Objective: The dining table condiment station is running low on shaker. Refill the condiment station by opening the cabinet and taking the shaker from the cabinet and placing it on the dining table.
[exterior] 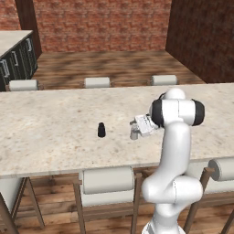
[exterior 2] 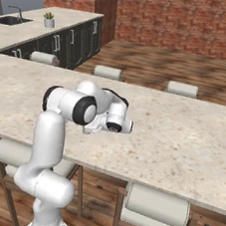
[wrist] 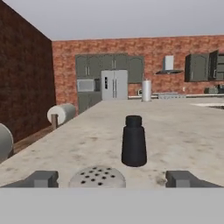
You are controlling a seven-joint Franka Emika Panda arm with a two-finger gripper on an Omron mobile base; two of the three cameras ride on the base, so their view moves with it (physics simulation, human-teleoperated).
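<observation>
Shaker (wrist: 97, 178) upright on table (exterior: 55, 132), between spread fingertips (wrist: 41, 179); gripper (wrist: 111, 180) released. You back straight off; black shaker (wrist: 133, 141) ahead.

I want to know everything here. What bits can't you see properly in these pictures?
- Shaker: hand view, body cut off by the bottom edge; left base view, partly behind the end effector.
- Black shaker: right base view, hidden behind the arm.
- Cabinet: hand view, far off, too small to see inside.

Both base views look down across the same counter (exterior: 55, 123) from behind; the hand view skims low along it, close to the black shaker (wrist: 133, 141)
</observation>
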